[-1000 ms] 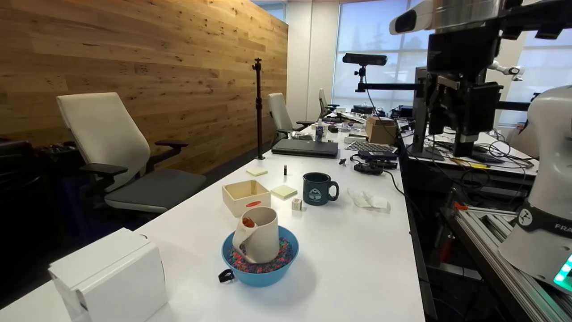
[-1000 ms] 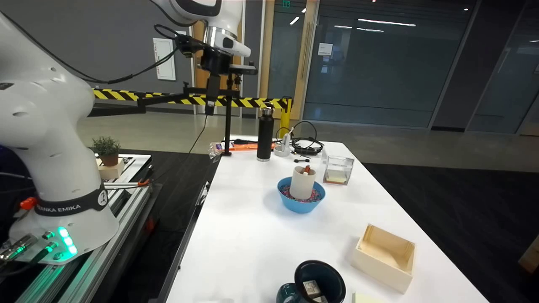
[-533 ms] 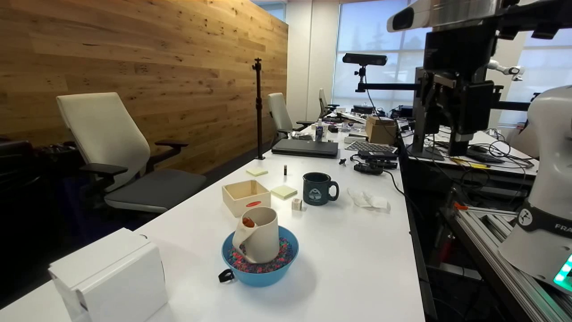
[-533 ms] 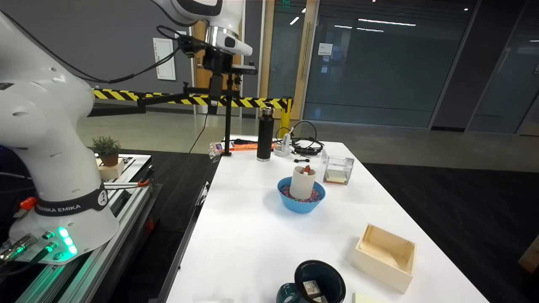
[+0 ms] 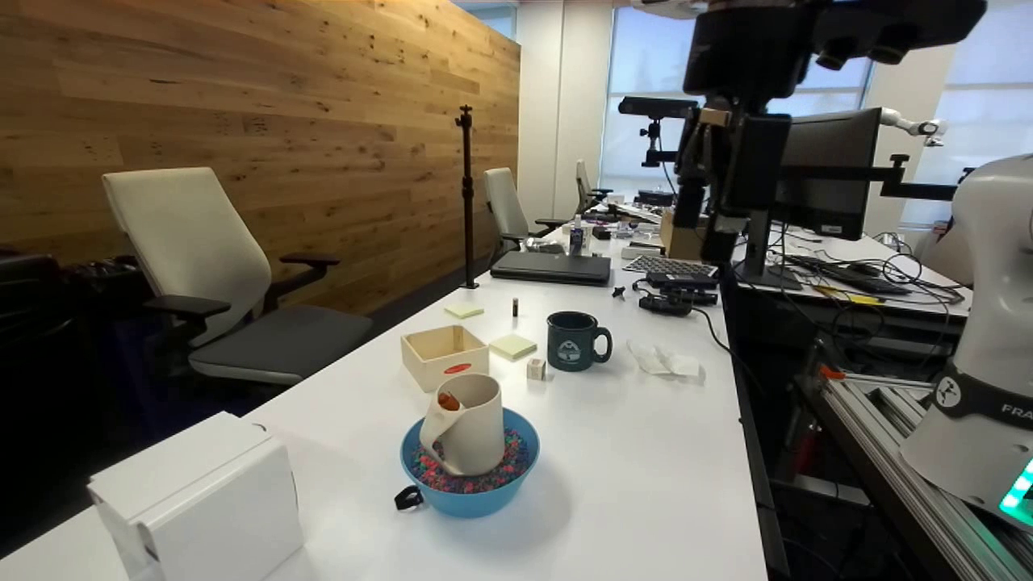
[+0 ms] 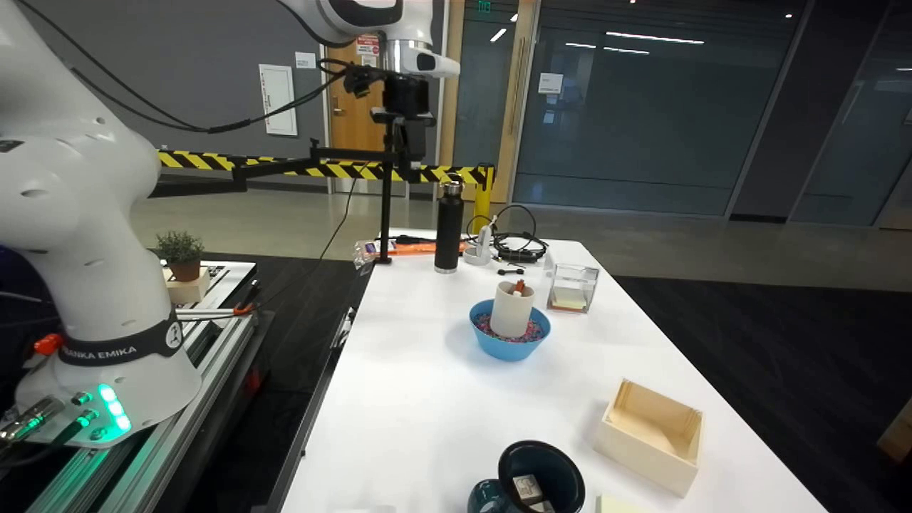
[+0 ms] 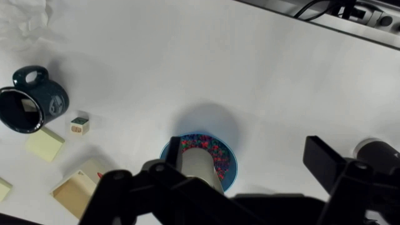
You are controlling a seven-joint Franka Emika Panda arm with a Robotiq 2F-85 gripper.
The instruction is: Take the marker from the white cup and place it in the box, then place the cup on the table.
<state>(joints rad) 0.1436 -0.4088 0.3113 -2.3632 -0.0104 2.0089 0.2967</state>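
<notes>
Table (image 5: 646, 468): long, white-topped, running away from where I stand. Gripper (image 7: 245, 153): high above it, fingers spread wide, holding nothing. Bowl (image 5: 476, 507): blue, near, part filled with coloured grains. Box (image 5: 440, 377): tan, open, beyond the bowl and apart in an exterior view. White cup (image 5: 480, 432): stands in the bowl, below and left of the fingers there. Marker (image 5: 448, 400), presumably: orange-brown end at the cup's left rim, shaft hidden, likely near upright; the next move seems to call for leftward, then down.
</notes>
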